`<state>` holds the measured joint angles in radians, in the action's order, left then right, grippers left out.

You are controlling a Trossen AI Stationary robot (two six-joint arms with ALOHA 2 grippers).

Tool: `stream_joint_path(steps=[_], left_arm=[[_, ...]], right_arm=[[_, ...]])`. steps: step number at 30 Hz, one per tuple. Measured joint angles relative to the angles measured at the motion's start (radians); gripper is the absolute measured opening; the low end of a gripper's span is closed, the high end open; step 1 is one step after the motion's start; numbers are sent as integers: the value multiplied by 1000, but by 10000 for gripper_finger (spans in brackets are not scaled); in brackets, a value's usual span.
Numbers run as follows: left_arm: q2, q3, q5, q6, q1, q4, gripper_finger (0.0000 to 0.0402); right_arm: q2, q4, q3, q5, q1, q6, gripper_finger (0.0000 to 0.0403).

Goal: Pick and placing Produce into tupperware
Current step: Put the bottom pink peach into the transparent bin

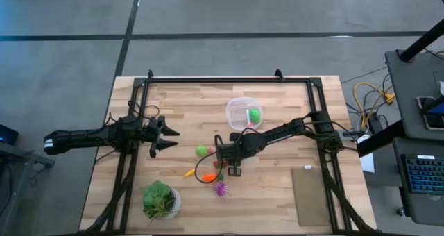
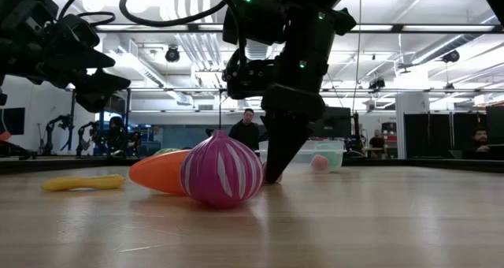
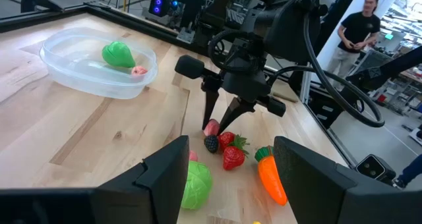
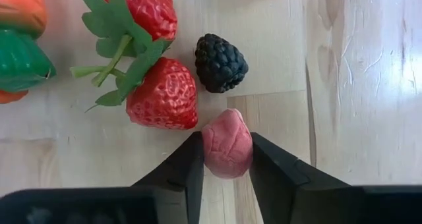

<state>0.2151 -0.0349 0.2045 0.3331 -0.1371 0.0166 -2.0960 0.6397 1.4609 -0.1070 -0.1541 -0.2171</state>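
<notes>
R hand [image 4: 225, 159] is pinched shut on the pink piece [image 4: 227, 143] mid-table, beside the blackberry [image 4: 221, 62] & strawberries [image 4: 161, 92], so lift straight up w/o nudging them, then carry toward the far edge to the clear tub [image 1: 244, 114]; L hand [image 1: 165, 135] waits, part-open, near the left edge.

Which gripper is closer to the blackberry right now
The right. The right gripper, shut on a small pink piece, sits just beside the blackberry. The left gripper hangs open well off to the side, above bare table.
</notes>
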Motion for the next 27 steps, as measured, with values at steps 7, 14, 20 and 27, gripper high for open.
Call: stream_joint_path(steps=[7, 14, 20, 27], left_arm=[[0, 0, 0, 0, 0, 0, 208], [-1, 0, 0, 0, 0, 0, 208], [0, 0, 0, 0, 0, 0, 208], [-1, 0, 0, 0, 0, 0, 208]], right_arm=[[56, 17, 0, 1, 12, -134, 96], [255, 127, 1, -161, 47, -336, 97], [366, 472, -3, -231, 182, -574, 98], [329, 429, -4, -151, 333, -475, 99]])
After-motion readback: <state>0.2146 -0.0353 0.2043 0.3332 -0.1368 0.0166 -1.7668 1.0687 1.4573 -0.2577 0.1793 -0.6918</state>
